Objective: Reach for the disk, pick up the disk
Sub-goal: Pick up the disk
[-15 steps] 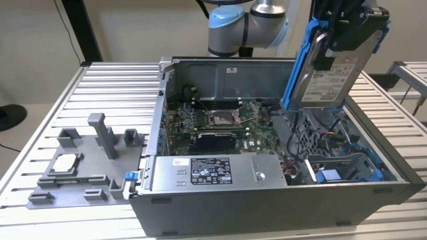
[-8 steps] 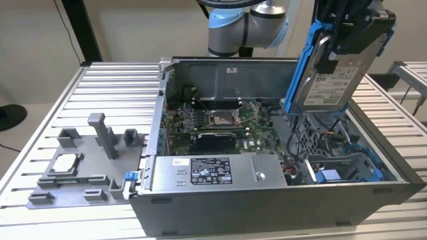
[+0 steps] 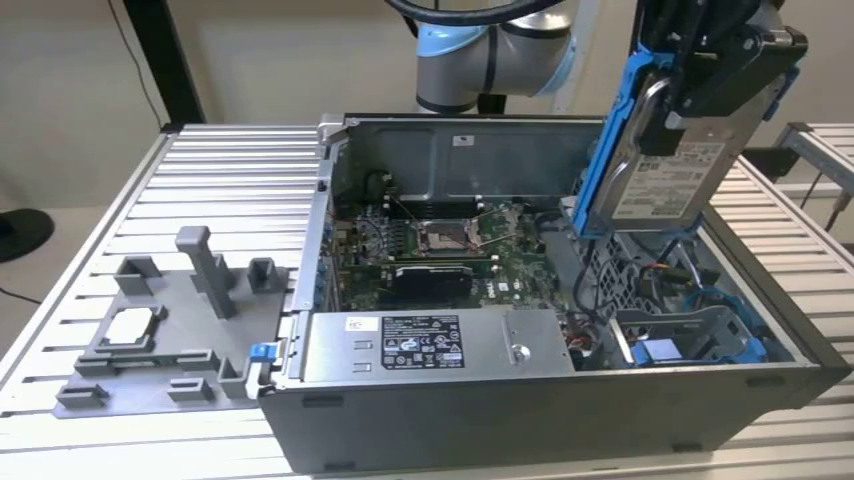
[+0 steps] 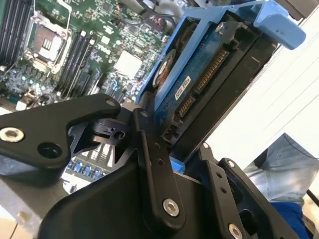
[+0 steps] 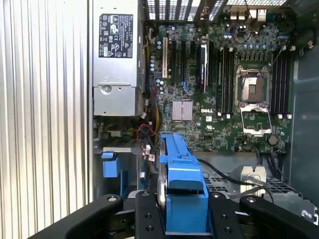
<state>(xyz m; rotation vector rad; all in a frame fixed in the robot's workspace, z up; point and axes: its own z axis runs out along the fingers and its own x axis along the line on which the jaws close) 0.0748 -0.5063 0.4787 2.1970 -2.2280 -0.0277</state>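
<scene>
Exterior view: end effector [image 3: 707,95] closed on the disk [image 3: 661,175], held upright, lifted clear above the open computer case [image 3: 534,400] on the bench [image 3: 200,180]. Reach and pick-up judged done; nothing left.

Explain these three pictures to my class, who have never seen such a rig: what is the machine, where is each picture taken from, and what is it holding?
A robot arm works over an open computer case standing on a slatted metal table. The exterior view comes from a camera off the arm; both wrist views come from cameras riding on it, looking down at the green circuit board. The gripper is shut on the disk, a hard drive in blue rails, lifted above the case. A grey holder lies beside the case.
</scene>
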